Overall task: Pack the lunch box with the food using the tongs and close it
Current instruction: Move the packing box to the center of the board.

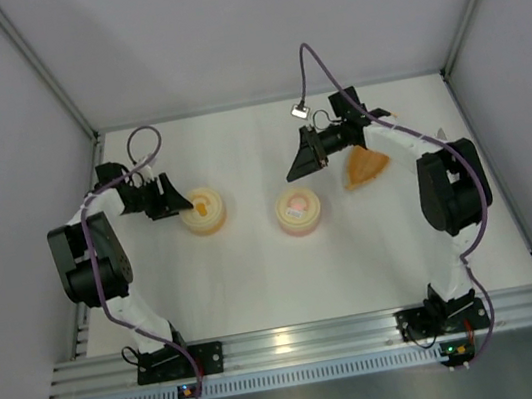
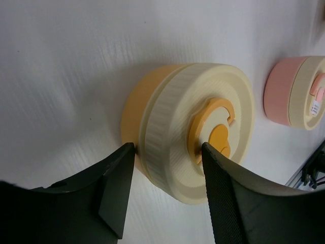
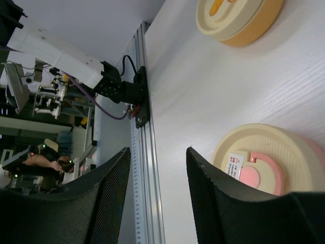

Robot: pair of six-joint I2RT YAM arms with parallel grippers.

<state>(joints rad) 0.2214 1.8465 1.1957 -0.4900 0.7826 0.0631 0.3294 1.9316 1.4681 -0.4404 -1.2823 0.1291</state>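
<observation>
White counter [image 1: 257, 272] is seen; yellow tub [image 2: 172, 132] is flanked, ungripped, by half-open left end effector [image 2: 167, 147]; right end effector [image 3: 158, 151] is parted, empty.

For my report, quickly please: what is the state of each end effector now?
Left end effector: open, astride the lid of the yellow tub; grip unclear.
Right end effector: open, holding nothing, near the pink tub.
</observation>
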